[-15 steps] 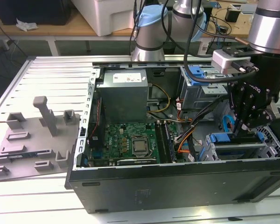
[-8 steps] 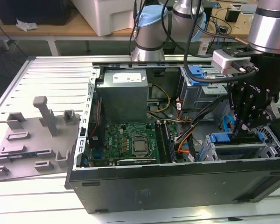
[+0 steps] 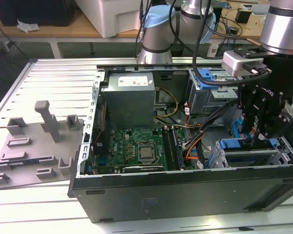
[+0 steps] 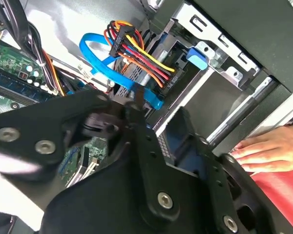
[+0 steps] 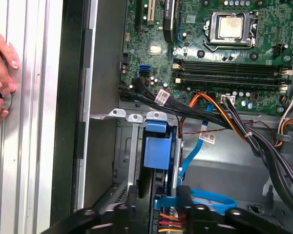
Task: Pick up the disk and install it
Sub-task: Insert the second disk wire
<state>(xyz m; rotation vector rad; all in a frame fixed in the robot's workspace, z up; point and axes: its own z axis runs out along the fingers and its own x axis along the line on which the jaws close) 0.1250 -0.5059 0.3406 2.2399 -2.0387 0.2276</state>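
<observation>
Gripper low over drive cage | jaws: partly open | disk in cage slot: rigid, weighty, shock-fragile; hold by blue rails.

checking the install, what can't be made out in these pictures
- Disk: its face and label are hidden in the drive cage in the first wrist view.
- Gripper: fingertips partly hidden behind the drive cage in the exterior view.
- Hand: cut off by the second wrist view's edge.
</observation>
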